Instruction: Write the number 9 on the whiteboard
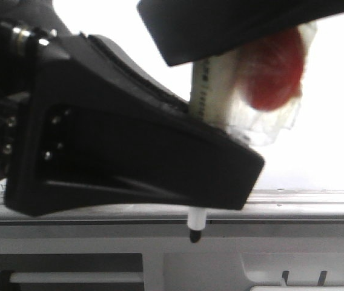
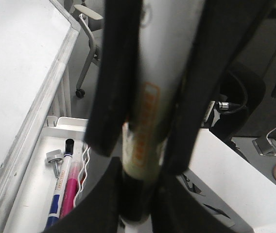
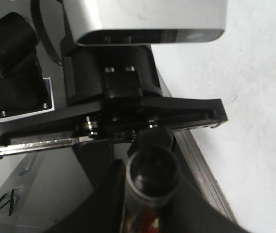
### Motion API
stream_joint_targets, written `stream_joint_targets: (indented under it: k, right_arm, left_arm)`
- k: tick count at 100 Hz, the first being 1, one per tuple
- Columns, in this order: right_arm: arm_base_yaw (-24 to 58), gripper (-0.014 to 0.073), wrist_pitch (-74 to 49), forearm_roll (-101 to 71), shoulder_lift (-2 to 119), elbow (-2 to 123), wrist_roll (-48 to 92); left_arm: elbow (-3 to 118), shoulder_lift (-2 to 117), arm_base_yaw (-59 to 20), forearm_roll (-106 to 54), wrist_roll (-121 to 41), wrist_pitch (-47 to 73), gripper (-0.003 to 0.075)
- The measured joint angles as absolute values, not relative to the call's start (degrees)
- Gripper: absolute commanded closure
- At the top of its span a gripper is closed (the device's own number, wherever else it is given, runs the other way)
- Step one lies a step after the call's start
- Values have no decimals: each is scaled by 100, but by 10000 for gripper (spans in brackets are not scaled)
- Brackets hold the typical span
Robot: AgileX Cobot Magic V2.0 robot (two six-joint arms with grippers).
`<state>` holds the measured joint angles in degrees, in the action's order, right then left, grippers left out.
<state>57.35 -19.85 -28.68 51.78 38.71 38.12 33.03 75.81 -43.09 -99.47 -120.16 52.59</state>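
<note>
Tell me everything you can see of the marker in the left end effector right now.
The marker is a pale, whitish barrel with an orange printed label, clamped between the fingers of the left end effector. In the front view it points down, its short white neck and dark tip bared below the fingers, level with the whiteboard's grey rail. Whether the tip touches anything is unclear.

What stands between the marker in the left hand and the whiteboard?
Nothing visible does. The left hand grips the marker beside the whiteboard, apart from it, with only open air between them. The marker tip is bare and uncapped.
</note>
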Motion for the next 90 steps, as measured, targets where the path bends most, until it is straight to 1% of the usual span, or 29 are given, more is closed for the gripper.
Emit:
stream_joint_targets:
  k: [5, 12, 17, 28, 35, 42, 46, 47, 49, 54, 56, 59, 71, 79, 90]
  right_arm:
    - [5723, 176, -1985, -2894, 5178, 3871, 3812]
    - [5677, 79, -1985, -2917, 5178, 3871, 3812]
    - [5591, 61, -1968, -2918, 5151, 3860, 3812]
    - [5272, 82, -1765, -2918, 4935, 3860, 3812]
    - [5021, 134, -1626, -2918, 4676, 3860, 3812]
    - [4747, 235, -1561, -2918, 4375, 3860, 3812]
    - [4581, 325, -1549, -2918, 4199, 3860, 3812]
    - [4554, 359, -1549, -2918, 4170, 3860, 3812]
    - [4473, 395, -1549, -2918, 4088, 3860, 3812]
    - [4285, 543, -1560, -2928, 3907, 3860, 3812]
    - [4208, 578, -1575, -2925, 3831, 3860, 3812]
    - [4109, 663, -1622, -2925, 3721, 3860, 3812]
    - [3755, 662, -1897, -2925, 3559, 3860, 3812]
    - [3593, 662, -2149, -2925, 3550, 3860, 3812]
    - [3517, 662, -2411, -2925, 3550, 3860, 3812]
  left_arm:
    - [3313, 7581, -4309, -9987, -11994, 5223, 739]
    - [3315, 7581, -4309, -10072, -11968, 5146, 739]
    - [3315, 7581, -4309, -10122, -11926, 5121, 739]
    - [3268, 7581, -4273, -10155, -11765, 5111, 739]
    - [3187, 7581, -4186, -10155, -11643, 5111, 739]
    - [3115, 7581, -4061, -10155, -11489, 5108, 739]
    - [3103, 7581, -3986, -10155, -11378, 5098, 739]
    - [3088, 7569, -3974, -10155, -11353, 5083, 739]
    - [3089, 7555, -3942, -10155, -11283, 5055, 739]
    - [3081, 7509, -3891, -10155, -11088, 4920, 739]
    - [3081, 7489, -3877, -10155, -11002, 4823, 739]
    - [3081, 7440, -3876, -10155, -10855, 4673, 739]
    - [3081, 7219, -3979, -10191, -10093, 3563, 739]
    - [3081, 7099, -4215, -10229, -9289, 2451, 739]
    - [3150, 7062, -4572, -10310, -8568, 1332, 739]
